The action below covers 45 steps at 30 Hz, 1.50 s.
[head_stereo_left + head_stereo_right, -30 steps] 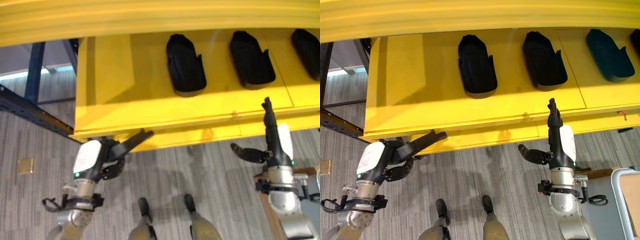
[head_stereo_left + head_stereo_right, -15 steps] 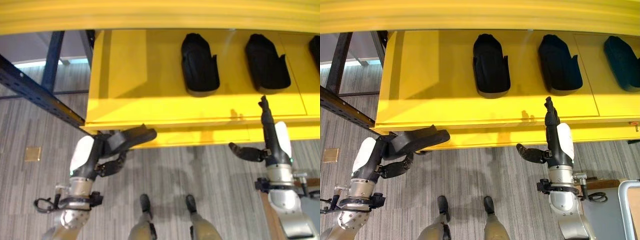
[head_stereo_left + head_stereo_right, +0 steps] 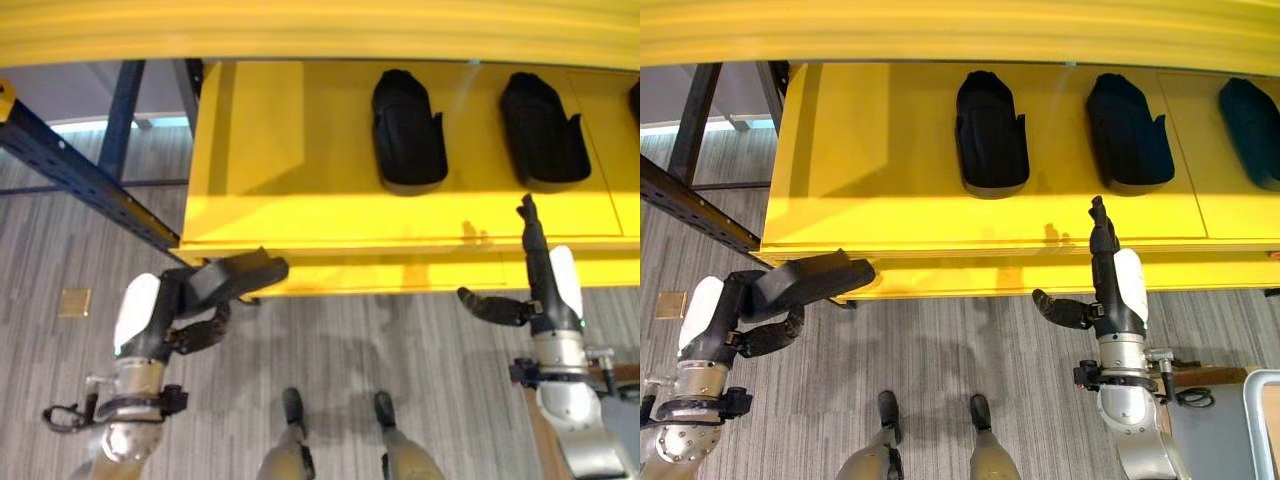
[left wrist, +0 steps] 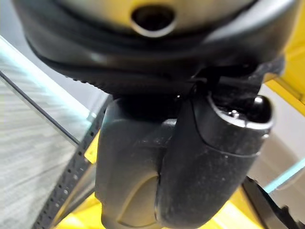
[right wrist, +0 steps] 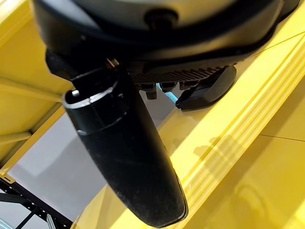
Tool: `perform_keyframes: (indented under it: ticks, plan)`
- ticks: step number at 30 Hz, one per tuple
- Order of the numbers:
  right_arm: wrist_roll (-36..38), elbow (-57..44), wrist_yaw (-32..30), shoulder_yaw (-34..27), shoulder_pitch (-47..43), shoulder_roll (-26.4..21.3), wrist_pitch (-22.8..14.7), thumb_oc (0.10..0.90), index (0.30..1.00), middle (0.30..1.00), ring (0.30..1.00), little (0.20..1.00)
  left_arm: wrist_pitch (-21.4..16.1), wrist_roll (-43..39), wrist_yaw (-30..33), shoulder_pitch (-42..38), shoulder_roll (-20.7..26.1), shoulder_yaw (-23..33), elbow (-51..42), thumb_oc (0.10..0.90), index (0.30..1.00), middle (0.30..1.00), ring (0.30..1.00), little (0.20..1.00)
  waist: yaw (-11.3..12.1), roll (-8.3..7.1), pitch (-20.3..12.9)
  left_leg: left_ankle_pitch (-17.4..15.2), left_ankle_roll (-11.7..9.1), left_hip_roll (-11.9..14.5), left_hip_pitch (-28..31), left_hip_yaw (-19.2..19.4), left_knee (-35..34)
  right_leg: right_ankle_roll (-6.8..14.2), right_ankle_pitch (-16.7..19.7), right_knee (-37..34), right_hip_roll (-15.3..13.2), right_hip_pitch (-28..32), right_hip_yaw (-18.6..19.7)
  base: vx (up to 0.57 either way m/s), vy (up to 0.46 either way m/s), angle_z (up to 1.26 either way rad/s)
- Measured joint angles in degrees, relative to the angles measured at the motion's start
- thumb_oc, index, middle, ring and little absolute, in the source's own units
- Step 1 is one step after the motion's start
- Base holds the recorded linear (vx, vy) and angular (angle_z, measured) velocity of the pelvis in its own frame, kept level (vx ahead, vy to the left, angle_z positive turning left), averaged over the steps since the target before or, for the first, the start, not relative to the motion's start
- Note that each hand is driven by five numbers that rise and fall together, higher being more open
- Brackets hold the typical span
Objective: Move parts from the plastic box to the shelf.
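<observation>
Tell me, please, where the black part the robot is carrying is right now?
The black part is gripped in the left hand, low on the robot's left, just at the yellow shelf's front left corner and not yet on it.

Shelf (image 3: 300,150): yellow painted board, smooth, semi-gloss, faint reflections along front edge. Parts (image 3: 408,133) on it: black moulded plastic, matt. Part (image 3: 810,281) in left hand (image 3: 735,315): dark matt plastic, finely speckled up close. Right hand (image 3: 535,290): matt black fingers, glossy white cover. Rack beam (image 3: 85,180): dark painted metal, perforated. Floor (image 3: 420,350): grey, wood-grain pattern.
</observation>
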Motion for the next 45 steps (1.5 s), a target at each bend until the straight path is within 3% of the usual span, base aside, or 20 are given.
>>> perform_keyframes:
  ticks: [17, 24, 29, 36, 40, 42, 45]
  plan:
    - [0.3, 0.0, 0.0, 0.0, 0.0, 0.7, 1.1, 0.900, 1.000, 1.000, 1.000, 1.000, 0.2, -2.4, 0.6, 0.5, -1.0, -0.8, 0.2, 0.400, 0.300, 0.300, 0.300, 0.300, -0.4, 0.32, -0.1, 0.0, 0.0, 0.0, 0.0, 0.1, 0.0, 0.0, 0.0, 0.0, 0.0, 0.0, 0.0, 0.00, 0.000, 0.00]
    - [1.6, 0.0, 2.2, 0.0, -0.8, 0.5, 2.4, 0.900, 1.000, 1.000, 1.000, 1.000, -0.1, -7.1, 1.2, -0.4, -6.1, -3.2, 6.5, 0.400, 0.300, 0.300, 0.300, 0.300, -2.1, 1.38, -0.8, 0.0, 0.0, 0.2, 0.3, 0.9, 0.0, -0.1, 0.1, 0.0, 0.1, 0.0, 0.4, 0.00, 0.001, -0.03]
    - [2.0, 0.0, 3.5, 0.1, -0.7, 0.5, 3.4, 0.900, 1.000, 1.000, 1.000, 1.000, 0.2, -7.0, 0.0, -1.1, -6.6, -3.3, 8.1, 0.400, 0.300, 0.300, 0.300, 0.300, -2.2, 1.48, -1.0, 0.0, 0.0, 0.2, 0.5, 1.3, 0.0, -0.1, 0.3, 0.0, 0.1, 0.0, 0.4, 0.00, -0.004, -0.04]
    - [2.3, 0.0, 5.0, 0.3, -0.6, -0.7, 3.5, 0.900, 1.000, 1.000, 1.000, 1.000, 0.5, -7.0, -1.2, -0.9, -8.1, -3.0, 18.1, 0.400, 0.300, 0.300, 0.300, 0.300, -2.8, 1.56, -1.5, -0.1, 0.1, 0.3, 0.5, 1.4, 0.0, -0.1, 0.3, 0.0, 0.2, 0.0, 0.5, 0.00, 0.000, 0.00]
    - [2.6, 0.0, 6.2, 0.3, -0.7, -1.3, 3.7, 0.900, 1.000, 1.000, 1.000, 1.000, 0.8, -6.9, -1.2, 1.4, -12.3, -2.4, 25.7, 0.400, 0.300, 0.300, 0.300, 0.300, -3.0, 1.56, -1.6, -0.1, 0.1, 0.3, 0.5, 1.4, 0.0, -0.1, 0.3, 0.0, 0.2, -0.1, 0.5, 0.00, 0.000, 0.00]
    - [3.1, 0.0, 6.7, 0.3, -0.7, -1.4, 3.9, 0.900, 1.000, 1.000, 1.000, 1.000, 2.2, -6.9, -1.2, 1.7, -15.2, -1.5, 31.6, 0.400, 0.300, 0.300, 0.300, 0.300, -2.7, 1.59, -1.6, -0.1, 0.1, 0.4, 0.5, 1.4, 0.0, -0.1, 0.3, 0.0, 0.2, -0.1, 0.4, 0.00, 0.000, 0.00]
    - [3.1, 0.0, 6.8, 0.5, -0.8, -1.4, 4.3, 0.900, 1.000, 1.000, 1.000, 1.000, 4.3, -6.8, -1.1, 2.1, -15.9, -1.5, 36.0, 0.400, 0.300, 0.300, 0.300, 0.300, -1.8, 1.58, -1.6, -0.1, 0.1, 0.5, 0.2, 1.2, -0.1, -0.2, 0.4, 0.0, 0.3, -0.2, 0.2, 0.01, 0.000, 0.04]
